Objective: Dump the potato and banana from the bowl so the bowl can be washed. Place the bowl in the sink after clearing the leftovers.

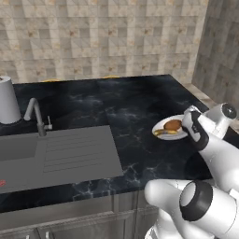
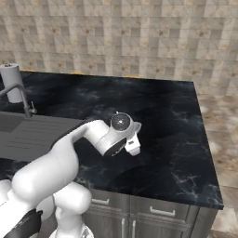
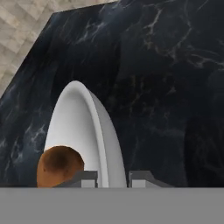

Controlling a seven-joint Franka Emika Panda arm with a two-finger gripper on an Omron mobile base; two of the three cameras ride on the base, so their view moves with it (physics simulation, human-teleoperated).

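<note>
The bowl point(image 1: 169, 128) is seen at right of centre in the left base view, resting on the black marble counter point(image 1: 126, 102), with the potato point(image 1: 173, 124) and the banana point(image 1: 166, 132) lying inside it, potato toward the back and banana along the front edge. In the hand view the bowl rim point(image 3: 103, 135) runs up from bottom centre, and the gripper point(image 3: 111, 178) is set astride it: one fingertip point(image 3: 85, 178) inside the bowl just beside the potato point(image 3: 60, 165), the other outside the wall. The rim is straddled, probably so the bowl can be pinched by its wall and later tipped. The jaws are close to the rim on both sides, but whether the rim is actually being squeezed cannot be told.

The bowl appears flat on the counter, not yet lifted, as judged from the left base view. Both leftovers remain inside, so dumping is judged not started.

The sink point(image 1: 28, 154), with ribbed drainboard and faucet point(image 1: 37, 116), sits at lower left of the left base view, well apart from the bowl. A white paper towel roll point(image 1: 8, 100) stands at the far left by the faucet.

In the right base view the wrist is seen bent down over the counter centre, hiding the bowl.
</note>
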